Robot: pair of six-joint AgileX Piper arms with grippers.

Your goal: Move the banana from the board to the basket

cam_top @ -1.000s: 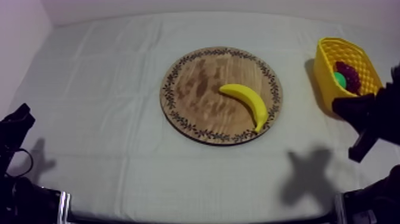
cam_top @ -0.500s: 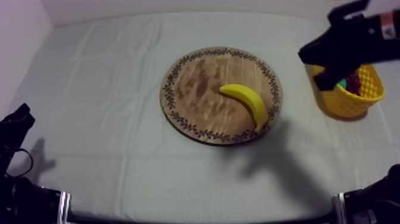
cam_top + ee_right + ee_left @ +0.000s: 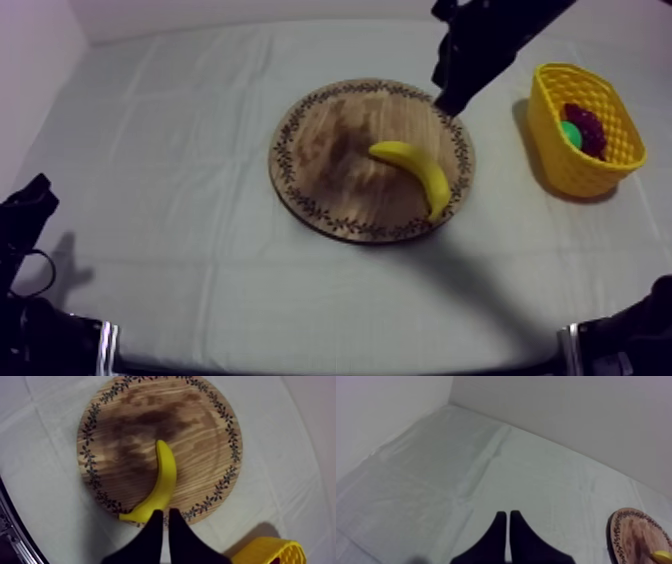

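A yellow banana (image 3: 415, 172) lies on the right half of the round wooden board (image 3: 330, 150) in the middle of the table. My right gripper (image 3: 448, 98) hangs over the board's far right rim, a little beyond the banana. In the right wrist view its fingers lie together as a narrow wedge, so the right gripper (image 3: 162, 518) is shut on nothing, just off the banana (image 3: 162, 483) and above the board (image 3: 130, 421). My left gripper (image 3: 505, 521) is shut too, low over the cloth, apart from the board (image 3: 636, 536). The left gripper (image 3: 28, 205) rests at the table's left edge.
The yellow basket (image 3: 560, 150) stands at the right of the table, with a dark bunch of grapes (image 3: 585, 125) and something green (image 3: 570, 135) inside. Its corner, the basket (image 3: 265, 553), appears beside my right fingers. Bare cloth lies between board and basket.
My right arm rose from beside the basket and now reaches in from the upper right over the board's far rim. The banana and left arm stayed put.
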